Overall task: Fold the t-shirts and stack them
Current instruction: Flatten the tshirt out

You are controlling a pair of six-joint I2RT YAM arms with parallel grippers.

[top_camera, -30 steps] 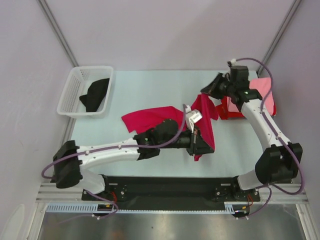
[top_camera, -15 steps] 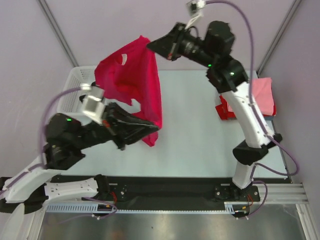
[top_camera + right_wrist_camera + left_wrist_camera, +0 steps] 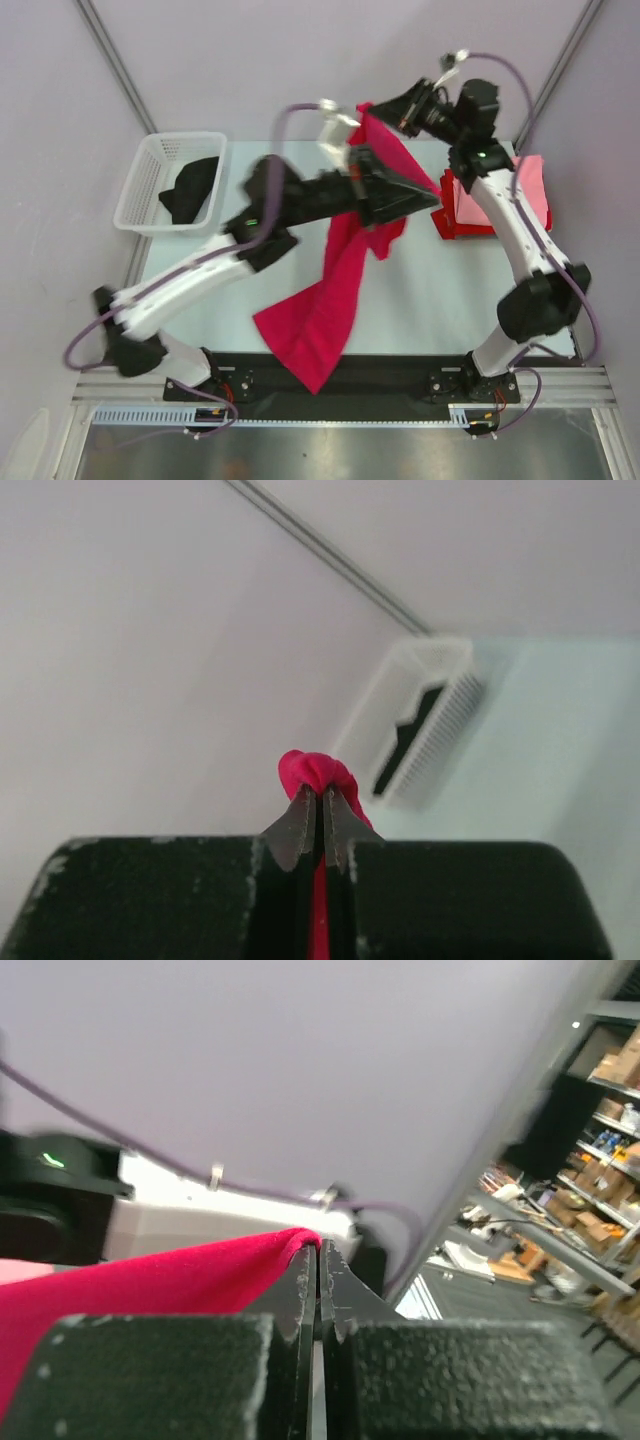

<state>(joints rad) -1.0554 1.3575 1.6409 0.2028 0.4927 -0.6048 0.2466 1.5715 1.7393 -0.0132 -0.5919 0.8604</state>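
Crimson t-shirt (image 3: 330,300) pinched by right hand (image 3: 322,805) at bunched top, left hand (image 3: 318,1256) clamped on edge; rest hanging below.

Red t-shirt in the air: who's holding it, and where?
The crimson t-shirt is pinched by both: the left gripper on a folded edge, the right gripper on a small bunch.
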